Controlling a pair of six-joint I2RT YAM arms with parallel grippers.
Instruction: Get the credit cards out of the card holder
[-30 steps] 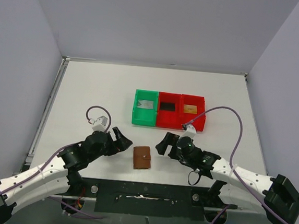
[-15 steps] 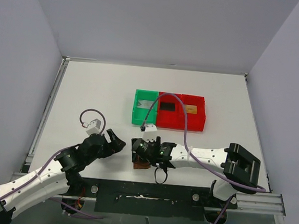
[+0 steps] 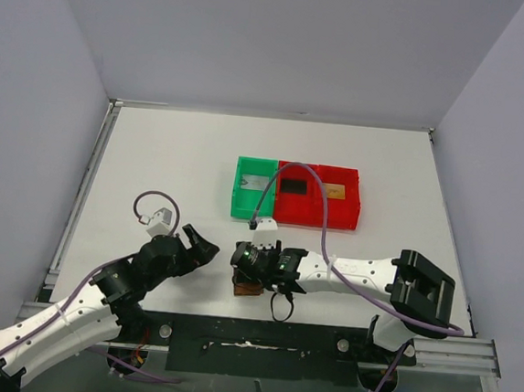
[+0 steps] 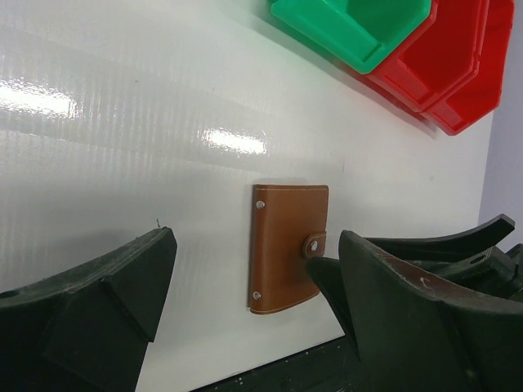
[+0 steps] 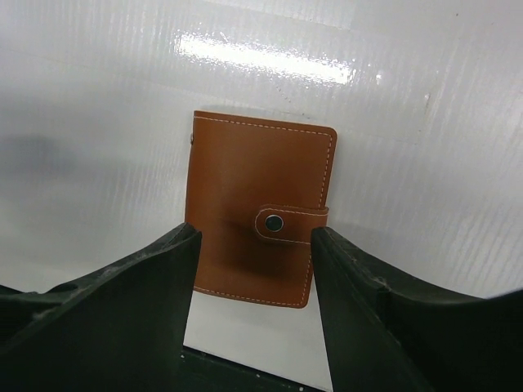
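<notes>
The left hand (image 3: pixel 203 243) hovers low over the white desk (image 3: pixel 172 170) at the near left, its two black fingers spread as wide as they go and holding nothing. It points toward the card holder (image 4: pixel 286 249), which lies just beside it to the right.

The card holder lies flat on the desk near the front edge, folded closed, with its little tab (image 5: pixel 288 224) buttoned over one long side. The right hand (image 3: pixel 245 261) hangs directly above it and hides most of it in the top view. Its fingers stand apart – in its own wrist view they frame the card holder's two long sides – while the left wrist view shows the leather lying free, with no finger down at its open edge.

Farther back, three trays sit touching in a row. The green tray (image 3: pixel 241 203) holds the pale grey card (image 3: pixel 256 183), the middle red tray (image 3: pixel 290 216) the black card (image 3: pixel 292 187), and the right red tray (image 3: pixel 337 219) the golden card (image 3: pixel 337 192) – all three well apart from the card holder.
</notes>
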